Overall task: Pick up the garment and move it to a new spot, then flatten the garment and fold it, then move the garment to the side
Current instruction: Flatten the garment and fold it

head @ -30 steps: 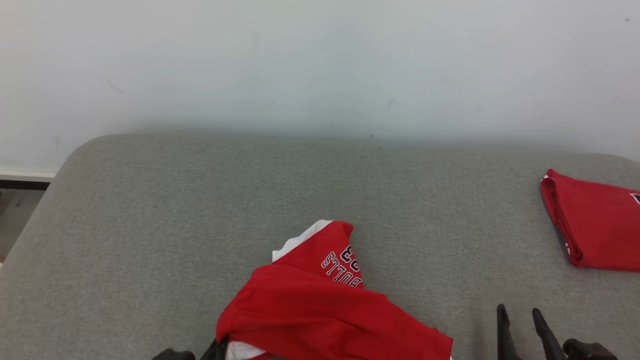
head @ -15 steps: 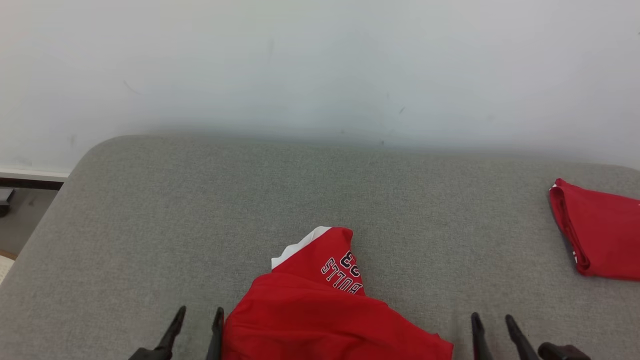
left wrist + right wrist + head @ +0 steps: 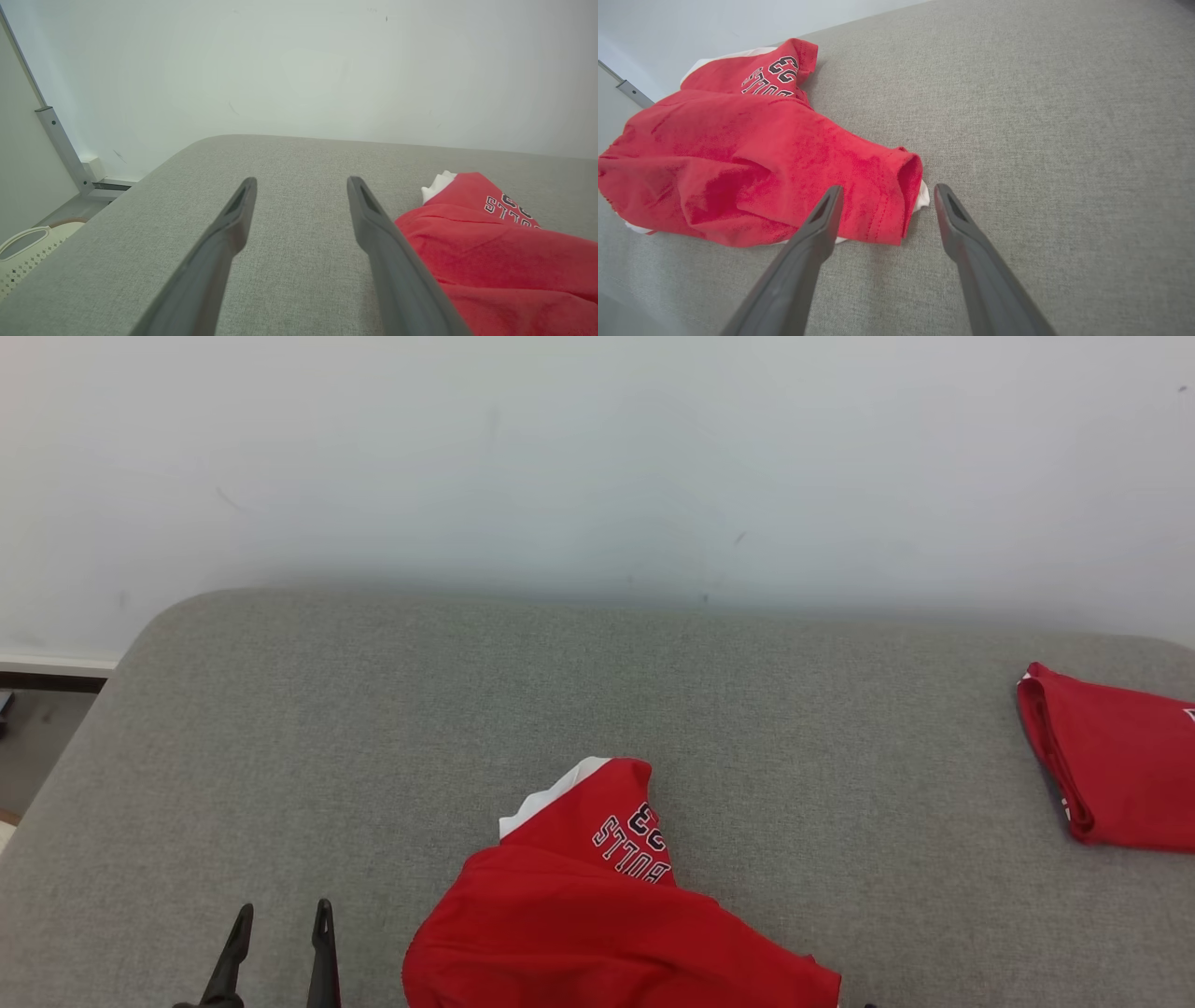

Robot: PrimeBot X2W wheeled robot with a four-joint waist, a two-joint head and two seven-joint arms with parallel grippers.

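The crumpled red garment (image 3: 597, 924) lies mid-way along the near edge of the grey surface (image 3: 373, 709), its long axis following that edge. Your left gripper (image 3: 285, 907) stands open and empty off its left end. Your right gripper (image 3: 888, 189), also open, hovers at its right hem and looks nearer.

A plain indoor room, home or lab unclear: a grey upholstered surface (image 3: 597, 691) meets a bare white wall (image 3: 597, 457), a cream perforated basket (image 3: 25, 259) sits low at the left, a crumpled red jersey (image 3: 597, 933) lies near, and a folded red garment (image 3: 1120, 765) lies far right.
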